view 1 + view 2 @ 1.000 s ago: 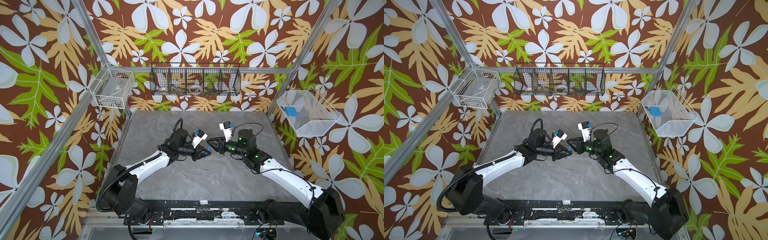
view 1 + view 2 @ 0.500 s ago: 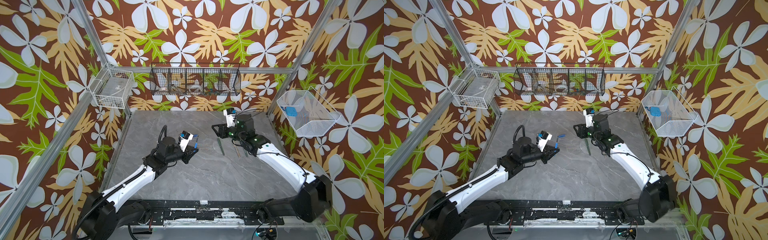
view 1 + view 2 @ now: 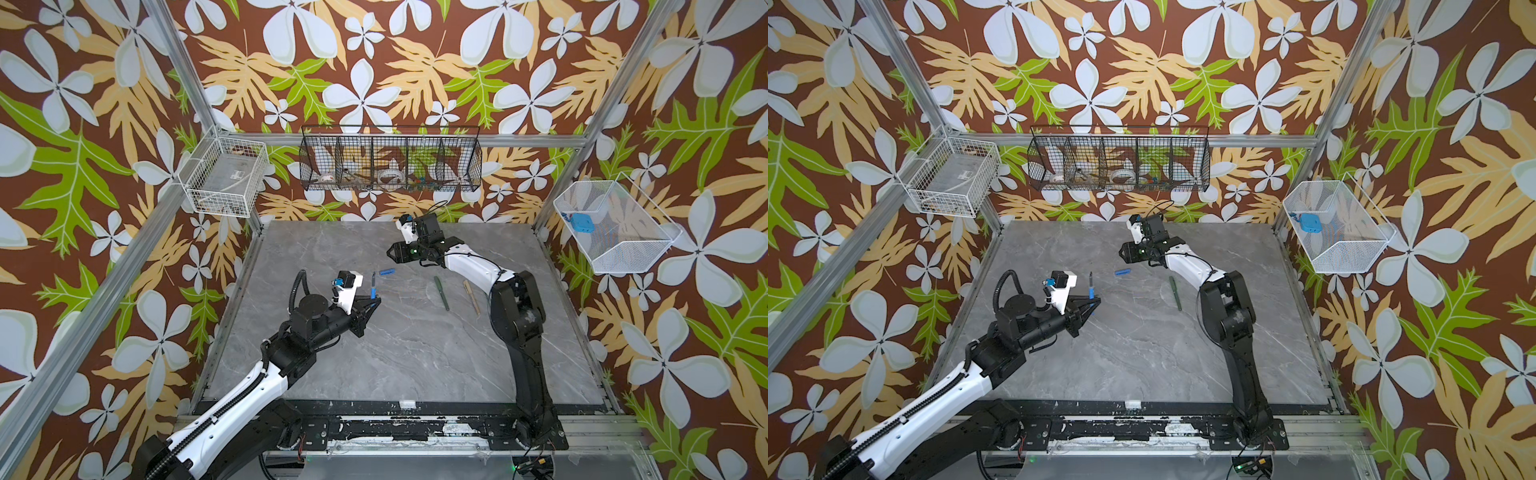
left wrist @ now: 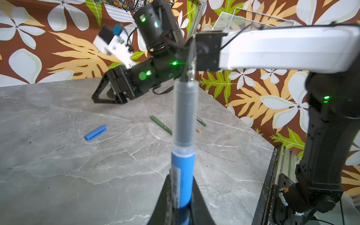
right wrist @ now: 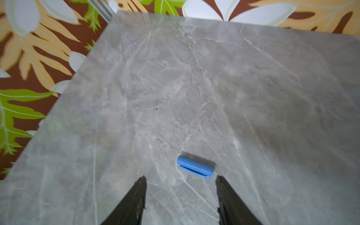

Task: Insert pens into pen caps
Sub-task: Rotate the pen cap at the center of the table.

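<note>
I'm watching the two arms part. A second ago the pincers were meeting nose to nose over the middle of the surface. Now my left arm is drawing back toward the left edge, while the right arm is swinging out toward the far edge with its jaws widening as it goes. I'm reading that as a join that isn't holding (the pen's tip is showing bare), so the blue pair is still waiting to be mated, and I'm expecting to be collecting the cap again.

The left pincer is clenching the blue pen low on its barrel. The pen's grey grip section and thin tip are sticking up beyond the fingertips, clear of the surface.

The right pincer is standing released and empty, jaws well apart. It is hovering just on the far side of the blue cap, which is lying on its side on the surface, between the two arms and nearer the far edge. In the right wrist view the cap is sitting just ahead of the fingertips, closer to one of them, and touching neither as far as I can tell.

A green pen and a tan pen are lying toward the right edge, beside the right arm; I can't tell whether they're capped.
</note>
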You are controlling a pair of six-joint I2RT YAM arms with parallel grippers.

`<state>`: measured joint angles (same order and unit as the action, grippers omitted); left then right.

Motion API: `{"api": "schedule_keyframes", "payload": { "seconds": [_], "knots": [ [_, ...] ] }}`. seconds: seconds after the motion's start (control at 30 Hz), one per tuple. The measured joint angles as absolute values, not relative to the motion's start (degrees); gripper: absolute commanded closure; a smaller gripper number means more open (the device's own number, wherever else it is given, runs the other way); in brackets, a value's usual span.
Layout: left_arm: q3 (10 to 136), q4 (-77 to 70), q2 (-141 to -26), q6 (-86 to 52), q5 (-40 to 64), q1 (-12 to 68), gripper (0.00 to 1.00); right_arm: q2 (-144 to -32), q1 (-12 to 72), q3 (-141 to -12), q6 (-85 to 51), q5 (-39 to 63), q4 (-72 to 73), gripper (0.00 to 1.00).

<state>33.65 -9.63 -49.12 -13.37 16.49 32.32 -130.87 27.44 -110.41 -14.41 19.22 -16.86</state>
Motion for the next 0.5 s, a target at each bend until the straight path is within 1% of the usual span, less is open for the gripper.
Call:
{"api": "schedule_keyframes", "payload": {
  "seconds": [0.3,0.5],
  "knots": [
    [32.8,-9.3,-47.9,-14.7,15.7,32.3,1.0,-144.0,28.7,-123.4,-12.6,16.5,-21.5,0.4],
    [32.9,-9.2,-47.9,-14.8,16.3,32.3,1.0,-148.1,28.9,-127.9,-11.0,16.6,-23.8,0.39]
  ]
}}
